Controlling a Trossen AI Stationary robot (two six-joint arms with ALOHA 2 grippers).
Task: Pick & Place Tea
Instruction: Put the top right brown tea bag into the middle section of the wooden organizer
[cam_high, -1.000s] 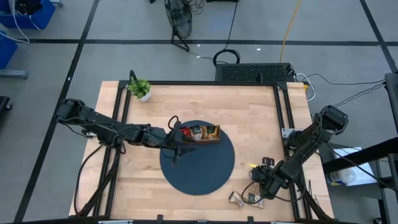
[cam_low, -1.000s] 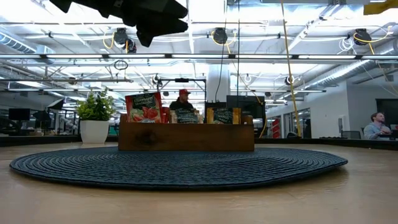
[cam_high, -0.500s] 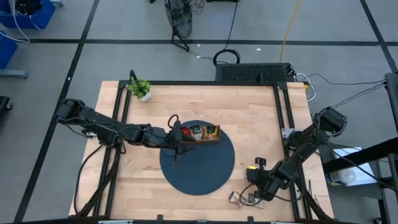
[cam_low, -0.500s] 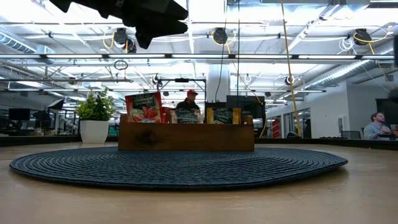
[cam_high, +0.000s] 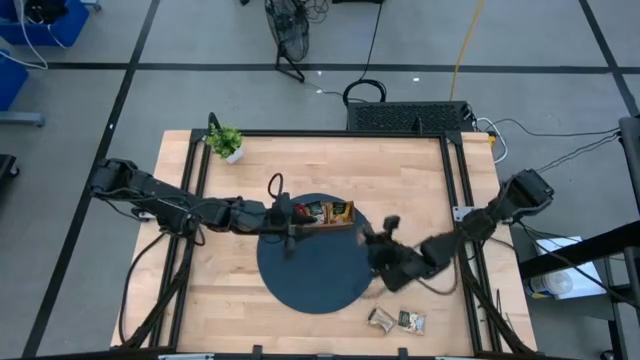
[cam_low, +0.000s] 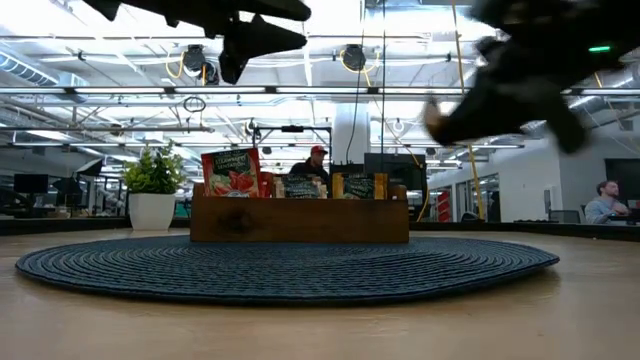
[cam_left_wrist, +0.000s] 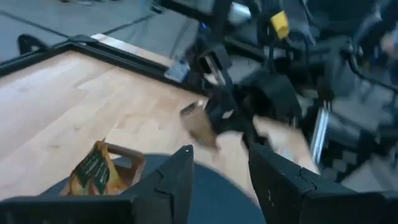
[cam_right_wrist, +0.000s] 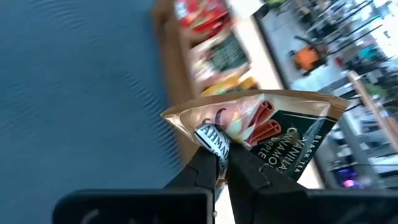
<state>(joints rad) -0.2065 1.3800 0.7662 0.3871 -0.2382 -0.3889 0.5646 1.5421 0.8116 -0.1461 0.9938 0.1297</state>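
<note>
A brown wooden tray (cam_high: 322, 214) stands on the round blue mat (cam_high: 318, 262), with tea sachets upright in it, a red one (cam_low: 232, 172) at one end. My right gripper (cam_right_wrist: 222, 155) is shut on a beige-and-dark-green tea sachet (cam_right_wrist: 267, 127) above the mat's right part (cam_high: 383, 240), right of the tray. The left wrist view shows that sachet (cam_left_wrist: 198, 123) in the air. My left gripper (cam_left_wrist: 219, 180) hovers open over the tray's left end (cam_high: 290, 224), nothing between its fingers. Two more sachets (cam_high: 395, 320) lie flat on the table near the front edge. My right gripper pinches the sachet between its two fingertips at one edge, near a corner (cam_right_wrist: 210, 138). The rest of the sachet stands out beyond the fingertips. The sachet is lifted clear of the mat and table.
A small potted plant (cam_high: 225, 142) stands at the table's far left corner. Bare wood lies to the right of the mat (cam_high: 420, 190). People show in the room behind the table (cam_low: 605, 200).
My right gripper has risen from the loose sachets near the table's front right and swung fast toward the tray, up and to the left, carrying a sachet. It now hangs over the mat's right part.
</note>
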